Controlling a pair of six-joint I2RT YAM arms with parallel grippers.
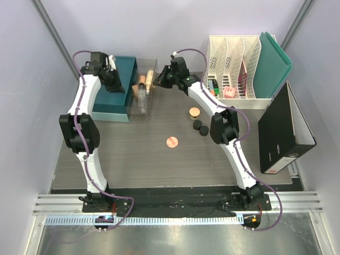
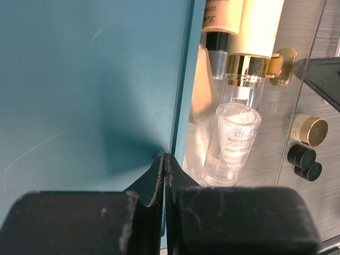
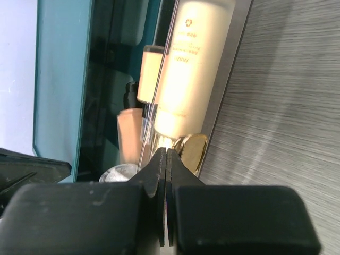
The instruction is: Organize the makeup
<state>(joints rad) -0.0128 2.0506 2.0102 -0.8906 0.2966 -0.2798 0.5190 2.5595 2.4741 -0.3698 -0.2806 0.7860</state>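
Walls (image 1: 159, 21): pale lilac, plain.
Table (image 1: 138, 164): grey wood-grain top.
Near edge: aluminium rail (image 1: 175, 203); beyond it a dull metal sheet (image 1: 175, 239), possibly floor.
Light: soft, even.

white arms (image 1: 87, 95) (image 1: 204, 101) with black joints (image 1: 79, 132) and purple cables (image 1: 248, 127).

several bottles (image 1: 142, 81) lie in the tray (image 1: 143, 112), with a tube (image 1: 142, 99) in its front end. a box (image 1: 109, 101) stands just beside the tray on its left. to the right of the tray and more to the front are a jar (image 1: 194, 112), two small jars (image 1: 197, 125) side by side and a compact (image 1: 171, 141); the file holders (image 1: 234, 53) and a binder (image 1: 284, 133) are well apart on its right.
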